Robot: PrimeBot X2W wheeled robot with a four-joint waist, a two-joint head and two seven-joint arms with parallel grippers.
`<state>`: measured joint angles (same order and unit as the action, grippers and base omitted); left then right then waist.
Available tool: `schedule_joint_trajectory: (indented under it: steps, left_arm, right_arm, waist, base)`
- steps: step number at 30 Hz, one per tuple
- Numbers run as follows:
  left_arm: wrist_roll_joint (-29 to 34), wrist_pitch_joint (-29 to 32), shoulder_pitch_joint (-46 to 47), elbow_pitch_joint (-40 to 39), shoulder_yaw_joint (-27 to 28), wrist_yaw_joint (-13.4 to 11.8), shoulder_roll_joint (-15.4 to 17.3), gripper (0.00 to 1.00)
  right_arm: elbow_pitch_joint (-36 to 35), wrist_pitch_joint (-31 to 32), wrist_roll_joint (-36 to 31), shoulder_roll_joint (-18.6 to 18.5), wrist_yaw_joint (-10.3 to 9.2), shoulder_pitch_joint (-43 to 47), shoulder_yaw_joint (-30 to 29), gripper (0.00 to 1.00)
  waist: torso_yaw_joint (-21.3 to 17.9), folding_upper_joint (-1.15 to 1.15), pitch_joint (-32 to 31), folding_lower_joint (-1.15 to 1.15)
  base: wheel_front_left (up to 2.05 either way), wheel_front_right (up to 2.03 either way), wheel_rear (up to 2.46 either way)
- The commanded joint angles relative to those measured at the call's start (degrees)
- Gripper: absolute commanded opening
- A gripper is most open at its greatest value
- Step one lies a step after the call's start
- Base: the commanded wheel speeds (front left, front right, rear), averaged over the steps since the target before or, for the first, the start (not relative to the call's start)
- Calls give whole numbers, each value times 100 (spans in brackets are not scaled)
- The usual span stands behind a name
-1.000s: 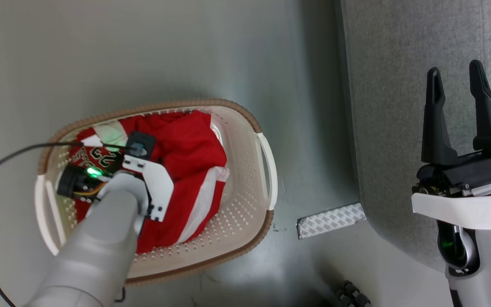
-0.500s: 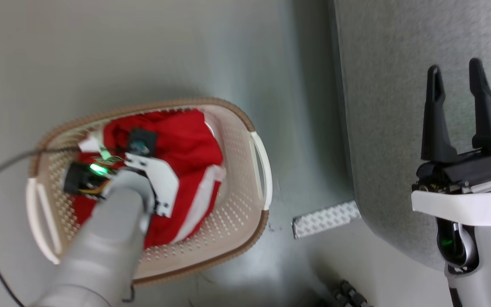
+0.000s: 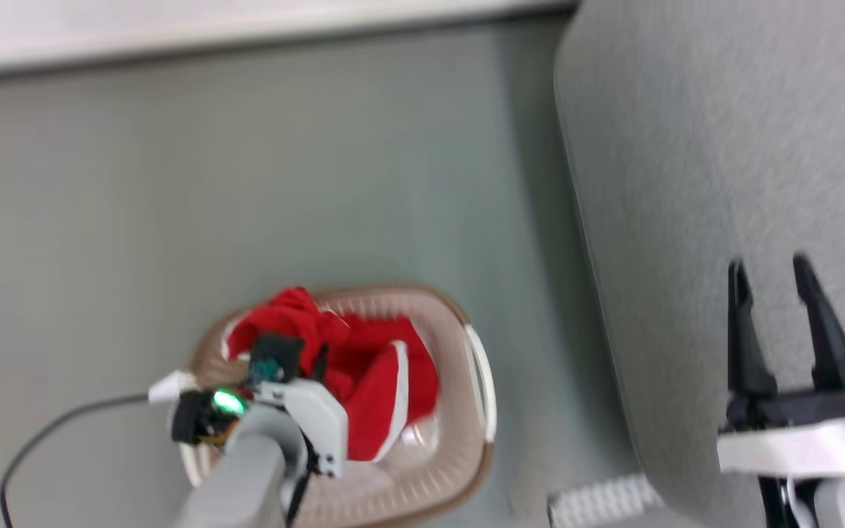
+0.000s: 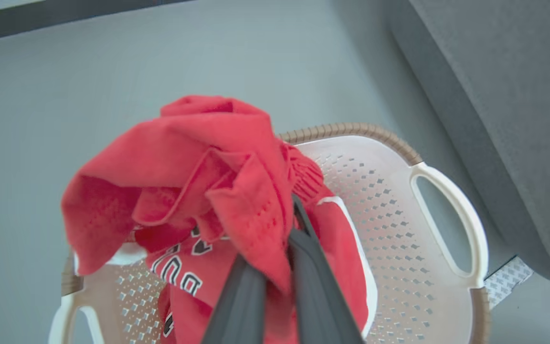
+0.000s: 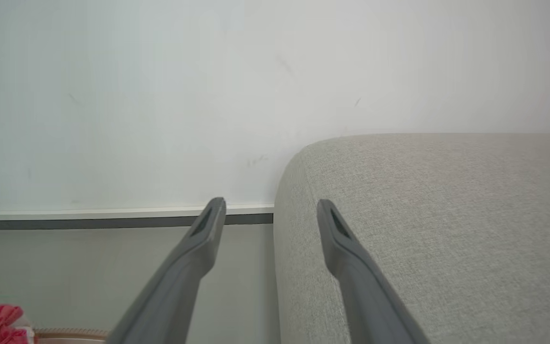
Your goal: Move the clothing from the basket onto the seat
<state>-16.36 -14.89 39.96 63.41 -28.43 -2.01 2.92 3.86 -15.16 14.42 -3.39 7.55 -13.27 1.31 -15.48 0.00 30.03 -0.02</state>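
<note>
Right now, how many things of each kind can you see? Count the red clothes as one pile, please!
red clothing pile: 1
basket: 1
sofa: 1
pincers: 2, the left pincer and the right pincer
patterned strip on the floor: 1
Total: 6

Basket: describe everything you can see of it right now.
The basket is an oval cream-white plastic tub with perforated walls, a ribbed brown rim and white loop handles. It stands upright on the grey floor beside the sofa, apart from it. Red clothing lies in it, one bunch raised above the rim, pinched by the left gripper.
</note>
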Motion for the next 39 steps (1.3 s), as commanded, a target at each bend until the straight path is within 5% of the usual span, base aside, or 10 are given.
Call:
schedule_joint_trajectory:
  steps: [1, 10, 22, 39]
  left_arm:
    - [-149, -25, -234, -130, -18, 8, 2, 0]
    - [-429, -25, -1373, -1916, 110, -231, 26, 0]
    - [-247, -27, -2601, -3784, 521, -391, 472, 0]
    - [-351, -27, -2981, -4318, 751, -359, 725, 0]
  right_arm:
    - [53, 1, -28, -40, -12, 191, -37, 100]
    - [206, 1, -277, -150, -12, 1091, -240, 100]
    - [434, 2, -369, -319, -12, 1804, -98, 100]
    - [619, 1, -297, -507, -12, 1959, 75, 100]
  waist:
    - [391, 0, -1011, 2]
    - [708, 0, -2252, 2]
    - [952, 0, -3178, 2]
    - [1124, 0, -3504, 2]
  base:
    - [0, 0, 0]
    - [0, 0, 0]
    - [0, 0, 0]
    - [0, 0, 0]
